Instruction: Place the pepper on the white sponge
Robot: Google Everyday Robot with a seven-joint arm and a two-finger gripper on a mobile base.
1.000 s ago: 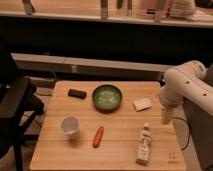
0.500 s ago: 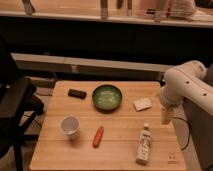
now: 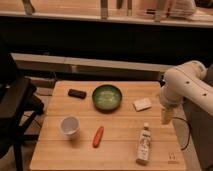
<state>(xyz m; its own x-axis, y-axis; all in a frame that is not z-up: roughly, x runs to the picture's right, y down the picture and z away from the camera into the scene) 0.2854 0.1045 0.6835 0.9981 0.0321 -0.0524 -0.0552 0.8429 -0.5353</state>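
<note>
A small red pepper (image 3: 98, 136) lies on the wooden table (image 3: 115, 150), front of centre, just right of a white cup (image 3: 70, 126). The white sponge (image 3: 142, 104) lies at the right of the table, beside a green bowl (image 3: 107, 97). My gripper (image 3: 166, 115) hangs from the white arm (image 3: 187, 86) over the table's right edge, just right of and a little in front of the sponge, far from the pepper. It holds nothing that I can see.
A white bottle (image 3: 144, 144) lies on its side near the front right corner. A dark flat object (image 3: 77, 93) lies at the back left. A black chair (image 3: 15, 110) stands to the table's left. A counter runs behind.
</note>
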